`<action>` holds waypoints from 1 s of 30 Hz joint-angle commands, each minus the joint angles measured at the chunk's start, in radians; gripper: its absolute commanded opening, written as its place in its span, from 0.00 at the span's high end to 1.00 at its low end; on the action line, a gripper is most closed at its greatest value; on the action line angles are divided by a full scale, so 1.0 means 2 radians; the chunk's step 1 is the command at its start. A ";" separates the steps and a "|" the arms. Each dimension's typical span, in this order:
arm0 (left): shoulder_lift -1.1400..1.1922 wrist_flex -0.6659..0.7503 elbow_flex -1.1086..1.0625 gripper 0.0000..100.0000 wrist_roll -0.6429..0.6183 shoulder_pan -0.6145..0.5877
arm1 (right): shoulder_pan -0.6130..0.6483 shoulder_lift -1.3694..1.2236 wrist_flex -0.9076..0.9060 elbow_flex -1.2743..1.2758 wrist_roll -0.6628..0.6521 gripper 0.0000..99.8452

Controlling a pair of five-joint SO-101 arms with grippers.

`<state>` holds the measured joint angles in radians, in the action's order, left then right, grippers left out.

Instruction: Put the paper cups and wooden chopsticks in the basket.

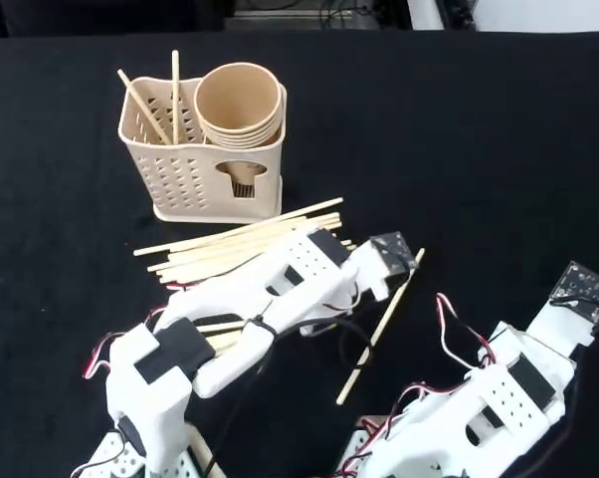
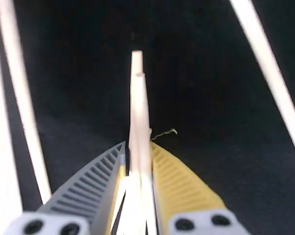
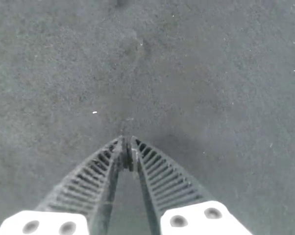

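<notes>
Item 1. Left end effector (image 2: pixel 137 147): grey and yellow fingers pressed in on a pale held chopstick (image 2: pixel 137 98), which runs out past the fingertips over the black surface (image 1: pixel 459 129). Two tips show one behind the other, so whether one stick or two is pinched cannot be told. More sticks lie on the cloth to either side of it in the left wrist view.

Item 2. Basket (image 1: pixel 170 164): cream, perforated, upright, at the far left of the surface. It has two compartments.

Item 3. Basket chopsticks (image 1: pixel 145 108): two, standing in the basket's left compartment. One leans to the left and the other is nearly upright. Both poke above the rim.

Item 4. Paper cups (image 1: pixel 238 100): a nested stack, mouth up, in the basket's right compartment, rising above the rim.

Item 5. Loose chopsticks (image 1: pixel 230 244): a fanned bundle lying flat on the surface just in front of the basket, partly under the left arm.

Item 6. Single chopstick (image 1: pixel 379 334): lies on a diagonal, apart from the bundle, between the two arms.

Item 7. Right end effector (image 3: pixel 125 147): fingers closed tip to tip with nothing between them, over bare black cloth. Its arm sits at the near right, well apart from the basket.
</notes>
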<state>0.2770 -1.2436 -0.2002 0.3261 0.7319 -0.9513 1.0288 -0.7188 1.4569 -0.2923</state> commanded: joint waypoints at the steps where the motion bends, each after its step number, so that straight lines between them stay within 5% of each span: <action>1: -0.004 -0.041 0.049 0.97 -0.019 0.000 | 0.008 0.009 0.005 -0.014 0.002 0.98; 21: -0.138 -0.055 0.135 0.97 0.050 -0.086 | 0.008 0.009 0.007 -0.011 0.002 0.98; 30: -0.125 -0.061 0.211 0.97 0.049 -0.063 | 0.008 0.009 0.008 -0.010 0.002 0.98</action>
<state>0.0376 -1.3679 0.1435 0.4212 0.5923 -0.9513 1.0288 -0.7188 1.4569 -0.2923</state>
